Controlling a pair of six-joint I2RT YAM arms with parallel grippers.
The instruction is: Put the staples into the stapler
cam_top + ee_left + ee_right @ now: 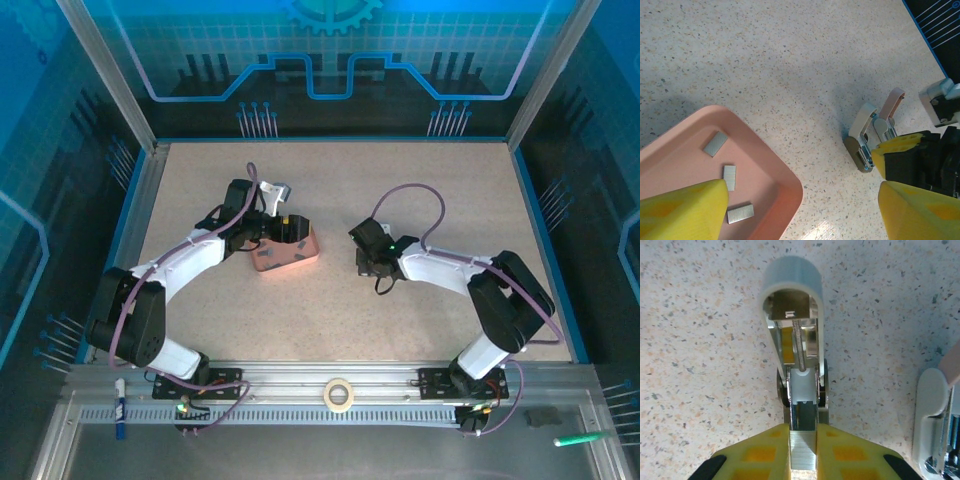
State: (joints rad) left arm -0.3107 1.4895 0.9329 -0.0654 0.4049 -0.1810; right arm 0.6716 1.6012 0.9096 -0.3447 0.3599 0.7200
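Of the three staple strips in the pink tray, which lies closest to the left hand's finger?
The bottom strip, right beside the yellow finger; the other two sit farther up the tray.

No lettering, brand name or number can be read on anything in these views. The one sign is a teal gear emblem (330,12) at the top of the blue back panel (200,50), with circuit-style lines (330,80) drawn across the panel beneath it; it carries no words.
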